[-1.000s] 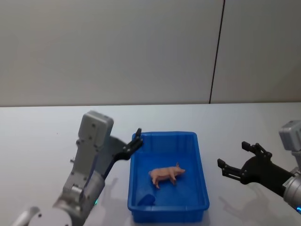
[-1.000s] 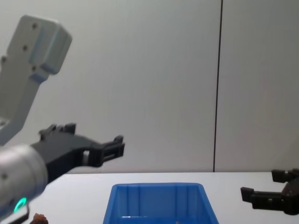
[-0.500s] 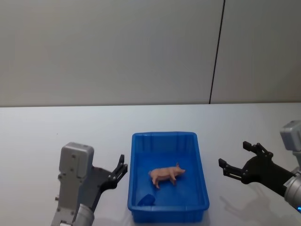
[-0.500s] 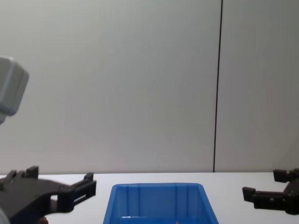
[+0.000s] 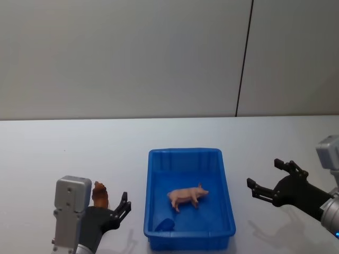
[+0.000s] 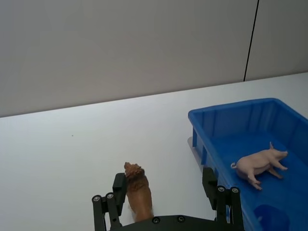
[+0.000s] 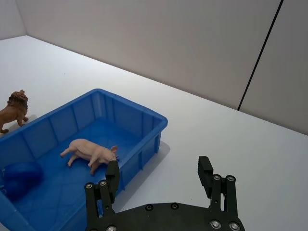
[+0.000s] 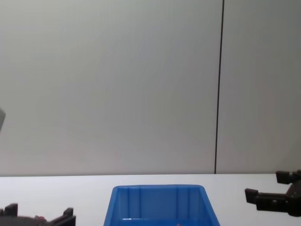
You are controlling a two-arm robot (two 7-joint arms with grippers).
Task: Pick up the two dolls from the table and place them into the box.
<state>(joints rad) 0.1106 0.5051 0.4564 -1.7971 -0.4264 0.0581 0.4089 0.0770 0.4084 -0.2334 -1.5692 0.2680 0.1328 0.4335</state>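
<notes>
Left gripper (image 6: pixel 166 199) jaws apart around lion doll (image 6: pixel 138 192); right gripper (image 5: pixel 268 181) spread, seemingly empty.

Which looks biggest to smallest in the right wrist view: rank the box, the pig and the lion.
1. The blue box, by far.
2. The pink pig, lying inside it.
3. The brown lion, partly cut off at the edge and farther from the camera, so its true size is unsure.

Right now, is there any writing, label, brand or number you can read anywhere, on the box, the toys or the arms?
None: no readable text on the blue box, the pig figure lying in it, the brown lion figure on the table, the left gripper or the right gripper.
</notes>
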